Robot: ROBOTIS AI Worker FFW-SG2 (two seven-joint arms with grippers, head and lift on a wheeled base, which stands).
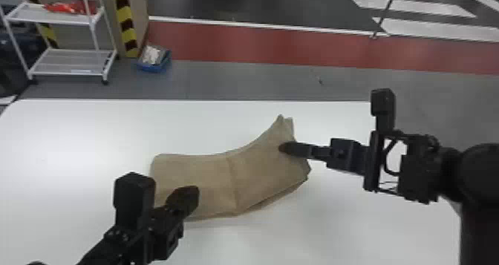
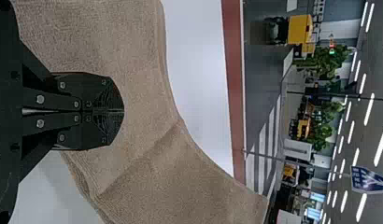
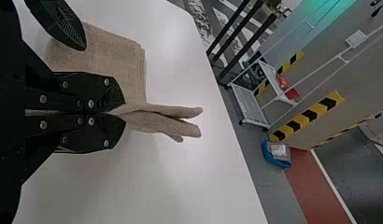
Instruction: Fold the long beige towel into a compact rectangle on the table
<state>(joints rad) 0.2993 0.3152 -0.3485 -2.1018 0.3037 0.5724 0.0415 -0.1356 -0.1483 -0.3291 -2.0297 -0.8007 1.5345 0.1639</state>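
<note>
On the near left, left gripper (image 1: pixel 189 198): jaws narrow, fingers together with nothing seen between them, over the towel's left half; whether they press on it, I cannot tell. Should they be touching it, a sideways shift could drag the cloth and ruck it.
Towel (image 1: pixel 200 175): on the table (image 1: pixel 55 134), already folded into a thick band, its right half slanting away from the robot. A fold made from that slant would likely come out skewed, not square.
Lower layer (image 1: pixel 273 200): peeping out along the near side of the right half; folded as it lies, it may leave an uneven edge.
Crease (image 1: pixel 234 182): across the middle, probably the hinge of the next fold. With little holding the left half down, the whole band could slide instead of bending here.
Right gripper (image 3: pixel 118 113): jaws narrow, pinching the towel's right end. If the pinch misses a layer, that layer may lag or drop out.
Loose tips (image 3: pixel 192 122): poking past the right fingers, spread apart; they could tuck under crookedly as the end is laid down.
Cart (image 1: pixel 74 62): on the floor beyond the table, no likely hindrance.
</note>
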